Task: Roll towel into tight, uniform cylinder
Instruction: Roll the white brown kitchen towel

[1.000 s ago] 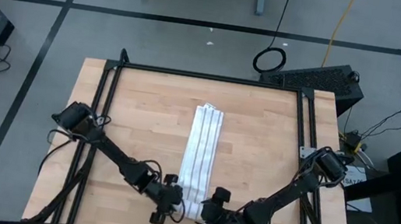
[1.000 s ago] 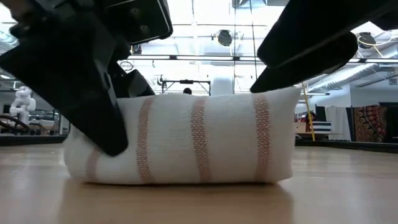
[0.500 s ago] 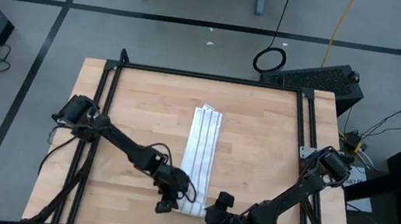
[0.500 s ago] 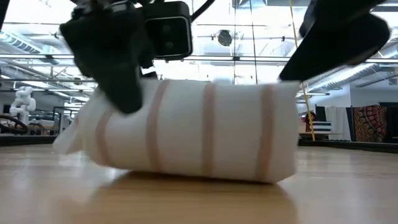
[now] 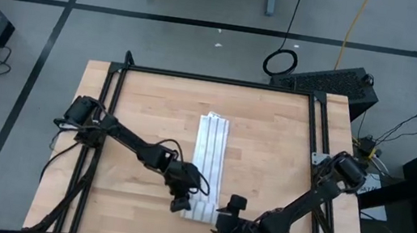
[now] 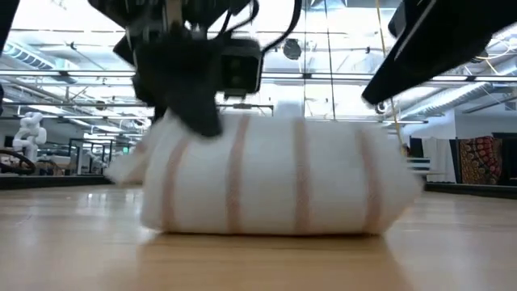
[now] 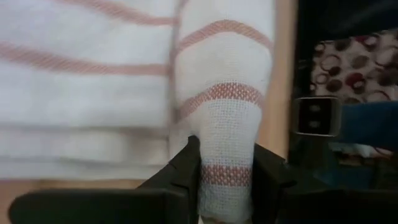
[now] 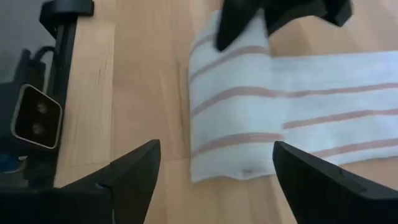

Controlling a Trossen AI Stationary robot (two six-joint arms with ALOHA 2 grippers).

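Observation:
The white towel with thin reddish stripes lies as a long strip (image 5: 209, 149) down the middle of the wooden table. Its near end is wound into a roll (image 5: 202, 210), which the low view shows lying on the tabletop (image 6: 275, 178). My left gripper (image 5: 182, 203) is at the roll's left end and shut on it. My right gripper (image 5: 231, 208) stands open just off the roll's right end; in the right wrist view its fingers (image 8: 134, 168) spread wide in front of the roll (image 8: 230, 118) without touching it. My left gripper pinches the roll's left end (image 7: 227, 146) between its two fingers (image 7: 189, 165), so several wound layers sit in the hold. The fingers come from the table's left, slanting down, along the roll's axis. The roll rests on the table (image 6: 266, 230).
Bare wood (image 5: 143, 115) lies on both sides of the strip. A black frame (image 5: 214, 80) runs round the table. The unrolled part reaches toward the far edge (image 5: 215, 119).
My left gripper has swung toward the table's far edge and right, rolling its wrist, with the roll's left end in its hold. The roll has turned over and moved a little up the strip; its left end rose briefly and lies down again.

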